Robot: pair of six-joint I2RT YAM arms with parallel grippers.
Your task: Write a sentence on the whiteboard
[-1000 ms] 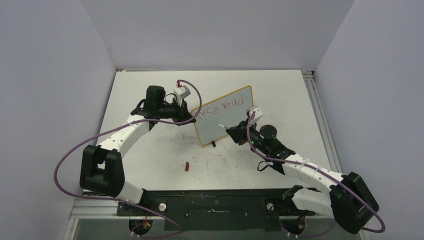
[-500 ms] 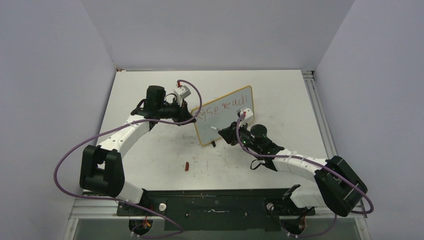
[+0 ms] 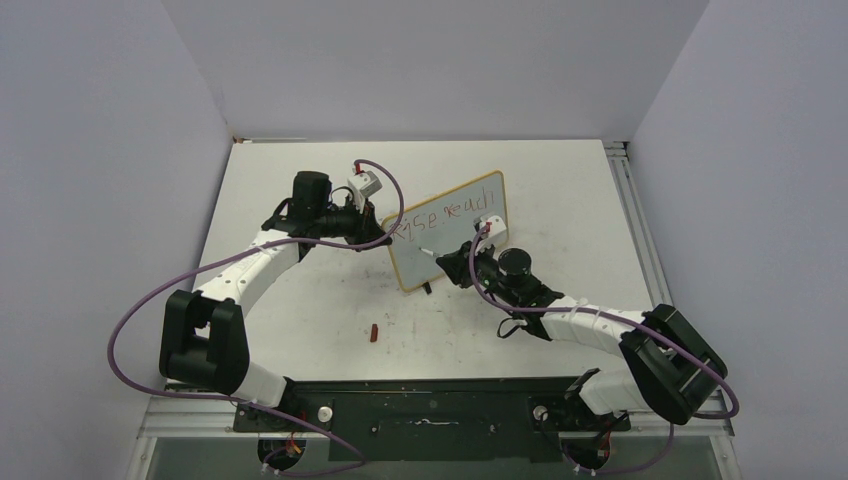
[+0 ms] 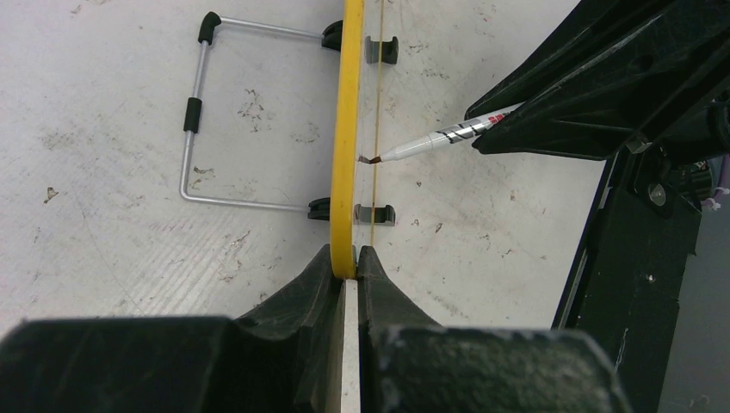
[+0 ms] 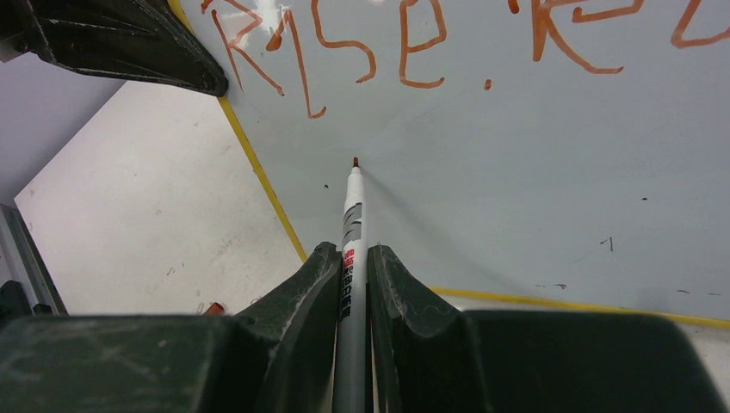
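The marker [image 5: 351,215] in right claw [image 5: 353,255] touches whiteboard [image 5: 534,172] below the sentence [image 5: 379,47].

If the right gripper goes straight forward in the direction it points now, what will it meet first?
The right gripper holds a marker pointing ahead; its tip would meet the whiteboard first, on bare white below the sentence. It seems almost touching, though depth is unclear.

The sentence [image 5: 422,43] runs off the right wrist view's top and right edges.
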